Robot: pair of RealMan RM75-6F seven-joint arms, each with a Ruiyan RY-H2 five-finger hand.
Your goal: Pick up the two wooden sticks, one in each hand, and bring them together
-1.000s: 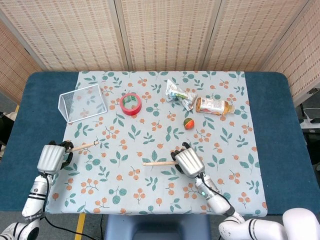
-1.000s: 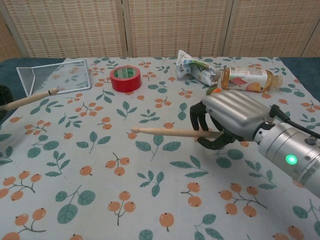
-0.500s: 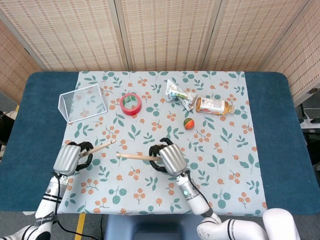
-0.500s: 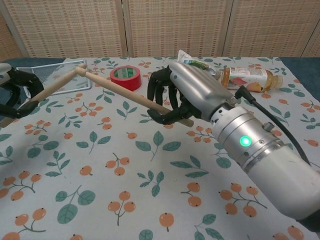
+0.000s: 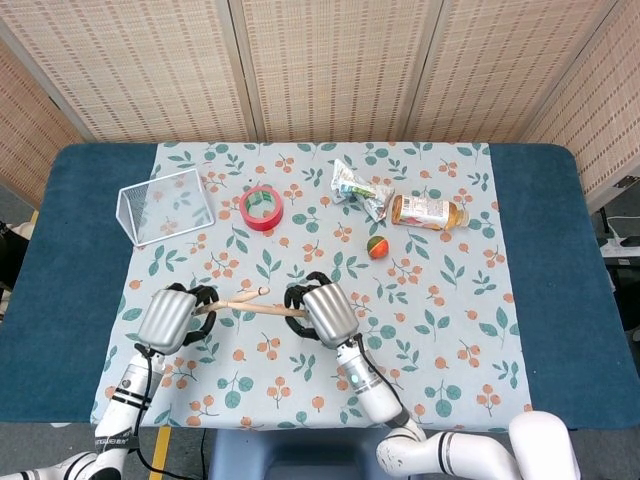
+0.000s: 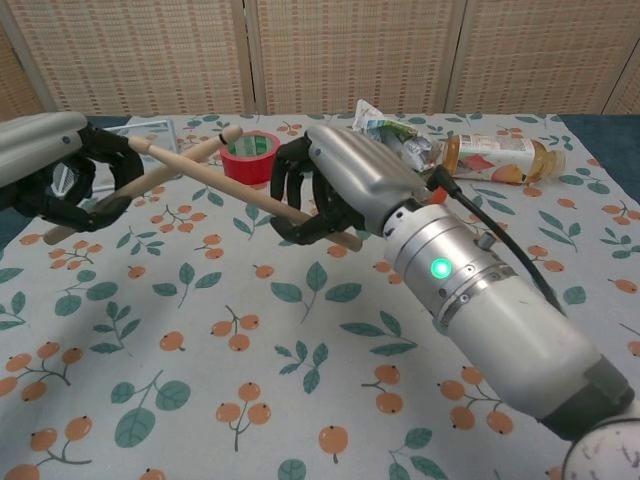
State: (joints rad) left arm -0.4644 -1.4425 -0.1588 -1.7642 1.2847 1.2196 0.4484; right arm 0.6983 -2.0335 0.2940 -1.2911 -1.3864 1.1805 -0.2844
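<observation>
Robot hands [image 5: 170,316] [image 5: 325,313] hide stick [image 5: 262,309] ends.

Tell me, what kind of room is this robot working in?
Probably a lab or test corner, not a home: woven folding screens wall off a table under a leaf-print cloth, with odd practice items on it like a tape roll and a bottle.

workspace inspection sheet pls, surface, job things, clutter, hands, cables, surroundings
surface: floral cloth over blue table.
job's things: left stick and right stick crossed above the cloth.
clutter: wire basket, red tape roll, crumpled wrapper, lying bottle, small ball.
hands: left hand grips left stick; right hand grips right stick.
cables: black cable along right forearm.
surroundings: woven screens behind.
</observation>
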